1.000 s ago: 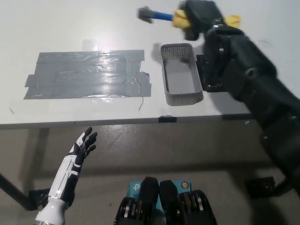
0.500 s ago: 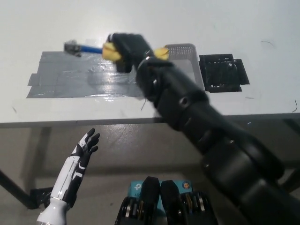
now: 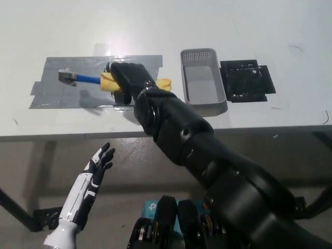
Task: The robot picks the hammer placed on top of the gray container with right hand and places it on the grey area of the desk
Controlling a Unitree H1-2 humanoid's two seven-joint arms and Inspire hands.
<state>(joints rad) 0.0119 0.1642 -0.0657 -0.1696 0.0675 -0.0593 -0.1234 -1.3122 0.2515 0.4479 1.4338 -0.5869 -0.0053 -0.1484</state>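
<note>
Gripping the blue-shafted, yellow-handled hammer [image 3: 83, 79], the black right hand [image 3: 126, 78] is holding it over the grey taped patch [image 3: 62, 93] of the white tabletop [image 3: 155, 21]. Letting go while tilted risks a bounce off the patch. White left hand [image 3: 98, 162] is idling, fingers spread, below the edge.

On the desk [image 3: 249, 31], the tape patch [image 3: 57, 91] lies left, the container [image 3: 203, 80] right of it, the mat [image 3: 245, 80] rightmost, just beside the container.
</note>
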